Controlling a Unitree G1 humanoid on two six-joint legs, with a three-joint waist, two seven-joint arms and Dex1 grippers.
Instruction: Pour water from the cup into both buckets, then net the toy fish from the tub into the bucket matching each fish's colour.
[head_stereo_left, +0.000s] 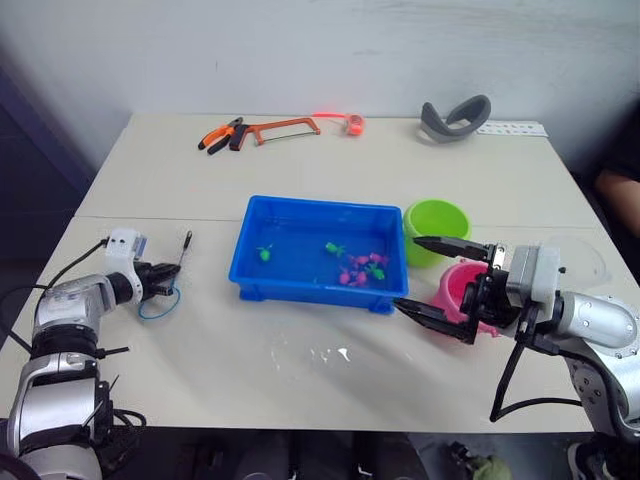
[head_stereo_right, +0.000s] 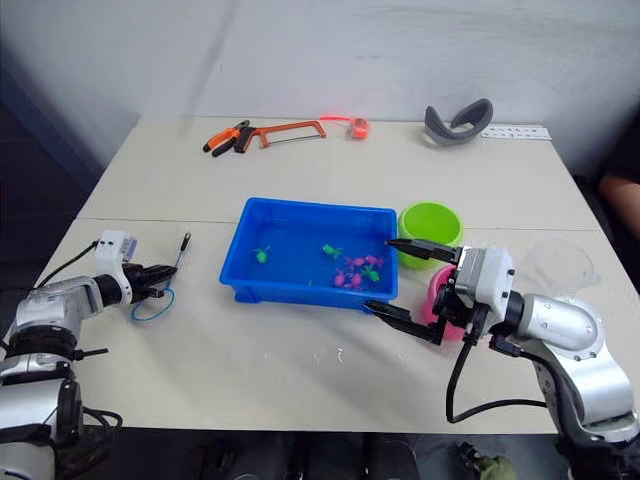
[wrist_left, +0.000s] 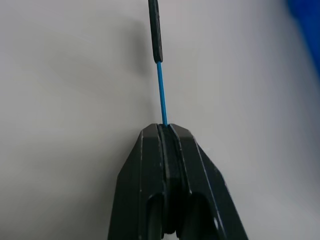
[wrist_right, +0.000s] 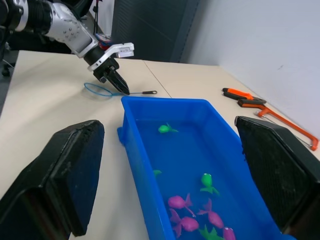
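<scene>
Nearest to me, my right gripper (head_stereo_left: 432, 278) hangs with jaws spread wide and empty, just beside the tub (head_stereo_left: 250, 255) and in front of the pink bucket (head_stereo_left: 458, 287). Beyond the pink one and touching the tub's corner stands the green bucket (head_stereo_left: 436, 226). On the tub's far side from both buckets, my left gripper (head_stereo_left: 168, 278) has its jaws clenched on the net (head_stereo_left: 160, 301) at its thin stem, the hoop lying flat on the table (head_stereo_left: 300, 360). Every toy fish (head_stereo_left: 352, 270) I can see, pink and green, lies in the tub's water. The cup (head_stereo_left: 585, 255) sits past the pink bucket, away from the tub. I cannot tell whether either bucket holds water. My judgement: the netting is entirely outstanding.
</scene>
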